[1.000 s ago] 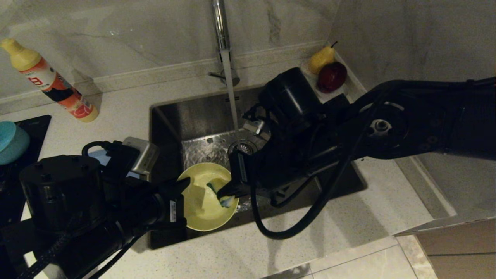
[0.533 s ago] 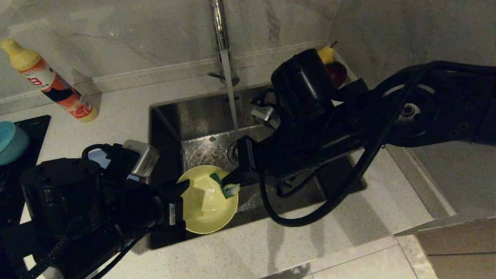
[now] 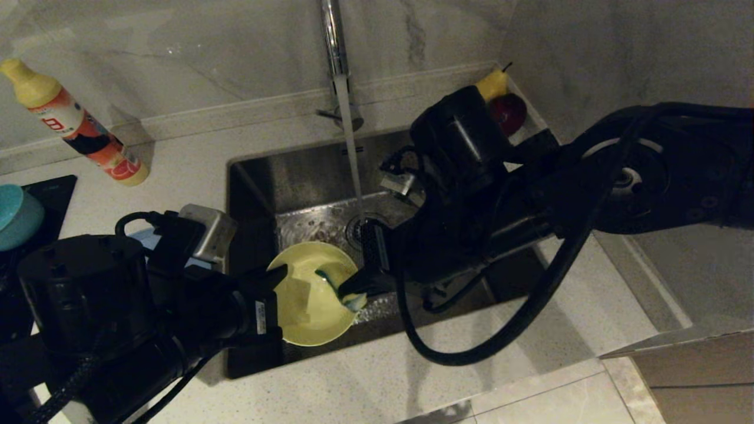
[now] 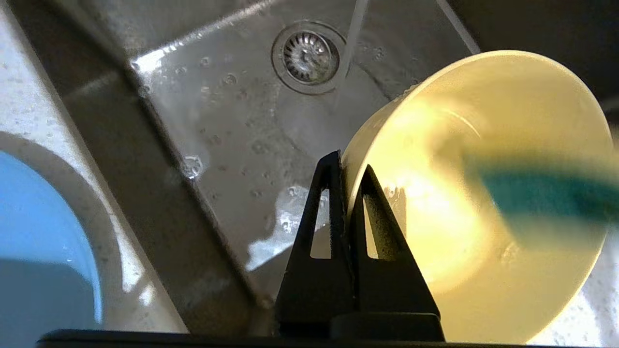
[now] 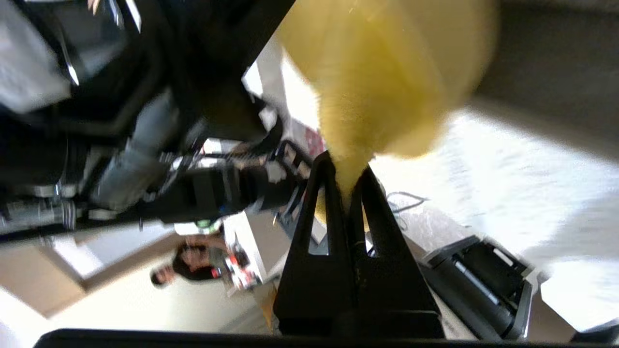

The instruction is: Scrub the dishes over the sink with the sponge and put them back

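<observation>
The pale-yellow bowl [image 3: 315, 294] is held tipped on its side over the sink [image 3: 306, 171], at the front edge. Its rim is pinched by the left pincer [image 4: 347, 166], whose two black fingers are shut tight on the thin wall. The sponge [image 3: 344, 294] is clamped at one end by the right pincer [image 5: 346, 166], and its green face is pressed inside the bowl. Water is running from the tap [image 3: 333, 41] down to the drain [image 4: 307, 55], just behind the bowl.

So the scrubbing of this one bowl looks to be under way, not finished. The bowl has not yet been put back on the counter [image 3: 194, 159].

More seems to be left. The teal bowl [image 3: 17, 215] is seen far off on the left, on a black stove top. A blue round shape, likely the plate [image 4: 43, 241], sits on the counter beside the sink. It cannot be told if these two have been scrubbed.
</observation>
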